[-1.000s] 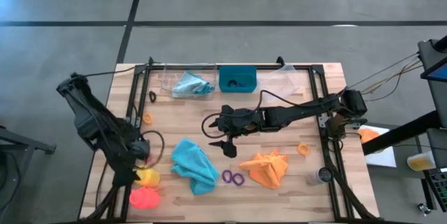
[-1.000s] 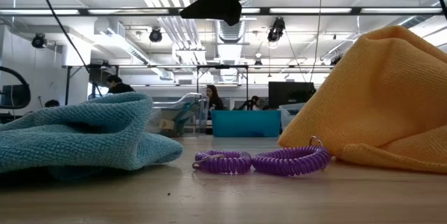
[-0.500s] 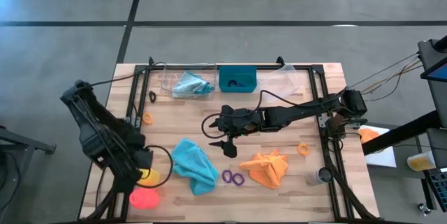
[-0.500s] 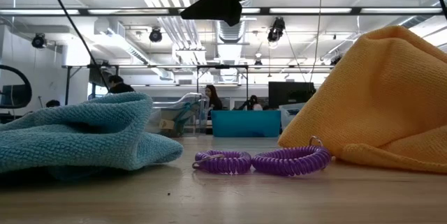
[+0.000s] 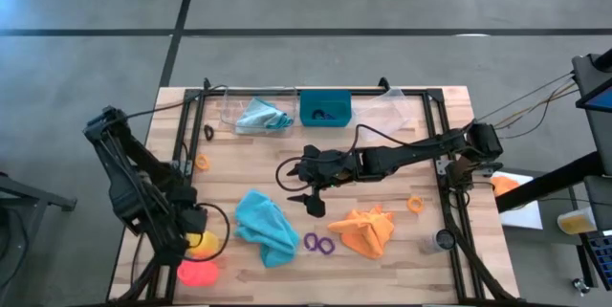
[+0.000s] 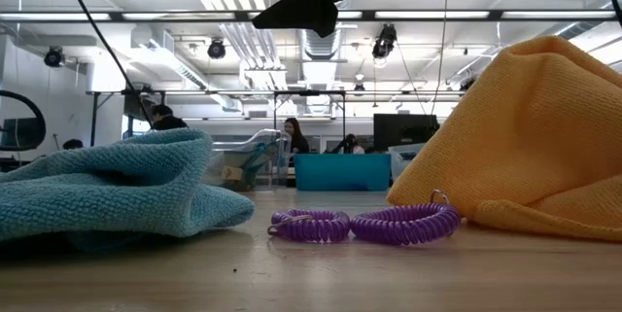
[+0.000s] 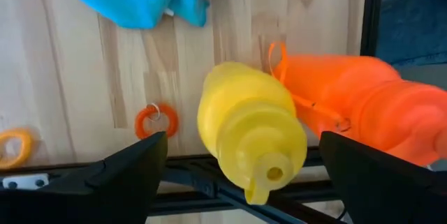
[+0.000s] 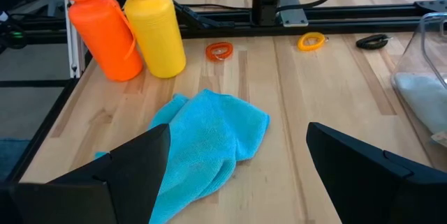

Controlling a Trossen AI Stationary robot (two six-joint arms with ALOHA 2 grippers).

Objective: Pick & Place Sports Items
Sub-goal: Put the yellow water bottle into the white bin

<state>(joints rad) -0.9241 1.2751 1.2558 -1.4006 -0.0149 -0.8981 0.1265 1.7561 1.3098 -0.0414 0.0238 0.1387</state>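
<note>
A yellow bottle (image 7: 251, 140) and an orange bottle (image 7: 363, 109) stand upright side by side at the table's near left corner. My left gripper (image 7: 251, 182) hangs open above the yellow bottle (image 5: 206, 243), pointing down, one finger to each side of it and touching nothing. My right gripper (image 5: 308, 198) hovers open over mid-table, beyond the teal cloth (image 8: 202, 140) and to its right. Purple rings (image 6: 364, 225) lie between the teal cloth (image 5: 266, 228) and the orange cloth (image 5: 365, 230). A pale blue cloth (image 5: 263, 116) lies in a clear tray.
A teal bin (image 5: 325, 108) and a second clear tray (image 5: 394, 106) stand at the far edge. A red ring (image 7: 156, 121), an orange ring (image 8: 311, 41) and a black ring (image 8: 374, 41) lie along the left side. Another orange ring (image 5: 415, 203) lies at the right. Black frame rails (image 5: 449, 211) border the table.
My left gripper has sunk a little, ending over the yellow bottle, and it has turned somewhat about its own axis. It has stayed open. The bottles, cloths and rings lie as before.
</note>
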